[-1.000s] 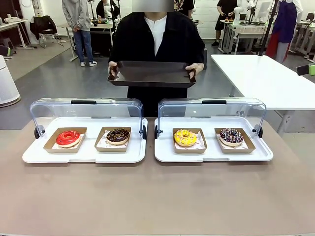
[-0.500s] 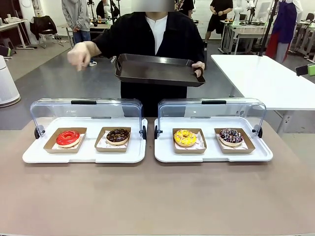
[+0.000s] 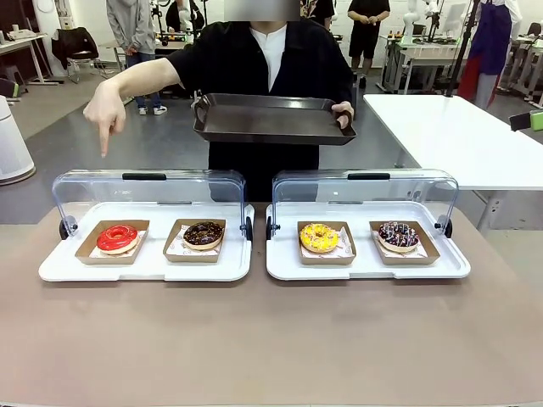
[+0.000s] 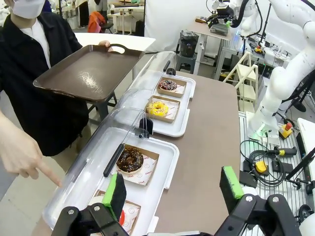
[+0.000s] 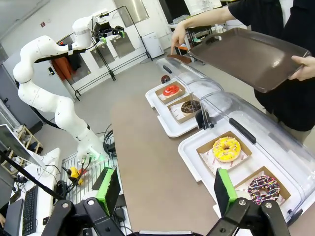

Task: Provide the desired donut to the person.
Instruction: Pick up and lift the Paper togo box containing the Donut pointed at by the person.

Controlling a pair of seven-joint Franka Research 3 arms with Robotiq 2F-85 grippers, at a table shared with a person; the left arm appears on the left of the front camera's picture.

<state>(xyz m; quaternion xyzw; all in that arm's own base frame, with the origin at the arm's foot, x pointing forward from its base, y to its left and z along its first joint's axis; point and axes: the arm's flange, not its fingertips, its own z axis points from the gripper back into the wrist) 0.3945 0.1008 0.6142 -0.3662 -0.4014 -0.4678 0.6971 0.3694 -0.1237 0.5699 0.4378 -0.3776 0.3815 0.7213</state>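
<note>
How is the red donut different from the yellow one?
The red donut has red icing; the yellow donut has yellow icing. The red donut lies in the left tray; the yellow donut in the right tray. The person's hand points down above the red donut's end, far from the yellow donut. Both sit in brown card boxes.

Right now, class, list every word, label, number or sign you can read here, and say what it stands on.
No text here is readable.
Faint reddish print on the paper liner under the yellow donut: too small to read.
Brown tray: no print visible.
</note>
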